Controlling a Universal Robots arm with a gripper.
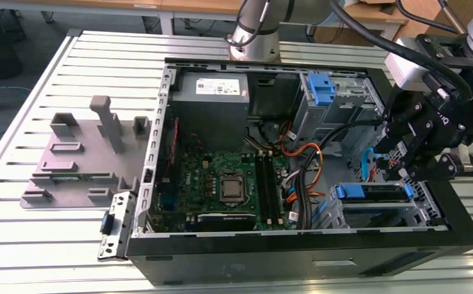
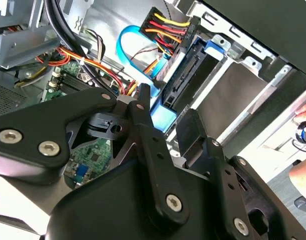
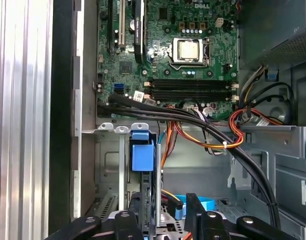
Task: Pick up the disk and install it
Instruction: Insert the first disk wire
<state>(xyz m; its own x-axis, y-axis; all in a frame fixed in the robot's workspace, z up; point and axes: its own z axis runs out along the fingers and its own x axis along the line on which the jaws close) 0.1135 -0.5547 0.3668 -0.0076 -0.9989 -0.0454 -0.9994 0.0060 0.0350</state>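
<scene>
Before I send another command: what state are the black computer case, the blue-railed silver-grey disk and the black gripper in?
Black computer case: side panel off, inside exposed.
Blue-railed silver-grey disk: sitting on edge in the drive cage.
Black gripper: open, one finger on either side of the disk.
Processor socket: no cooler, chip bare.

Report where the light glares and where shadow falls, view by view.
In the exterior view the metal table glares while the computer case is darker inside. In the first wrist view glare whitens the table beside the case and one spot on the motherboard. In the second wrist view light washes out the surface beyond the case, and the black gripper looks dark.
</scene>
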